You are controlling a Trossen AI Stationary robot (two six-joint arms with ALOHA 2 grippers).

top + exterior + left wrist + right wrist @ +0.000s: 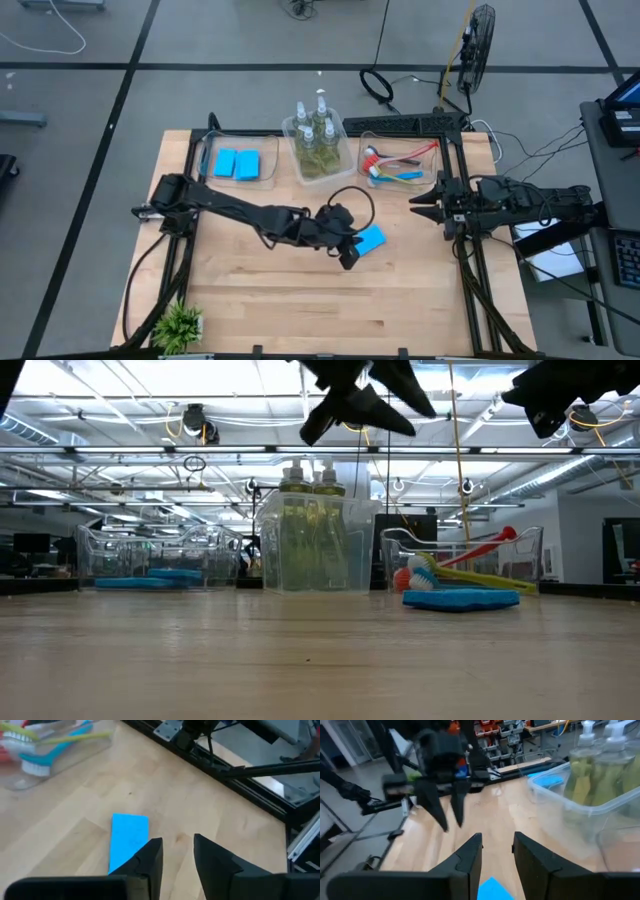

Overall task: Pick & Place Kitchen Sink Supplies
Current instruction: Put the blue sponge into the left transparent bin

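Left hand [349,256] hangs over the mid table, just beside a flat blue rectangular sponge [371,239] lying on the pale wood planks. Its two dark wedge fingers [150,860] sit a little apart w/ nothing betw. them; sponge [128,840] lies by one fingertip. Can't tell if they touch.

Right hand [418,204] waits near the table's right edge, fingers [470,855] slightly apart, empty.

Along the far edge, 3 clear plastic bins: left bin [208,160] has two more blue sponges [236,164]; mid bin [292,128] has clear bottles [317,140] of yellow-green liquid w/ white pump tops; right bin [366,140] has thin long-handled brushes [395,166], red, blue, yellow-green, w/ white bristles.

Small leafy green plant [178,326] at the near left corner.
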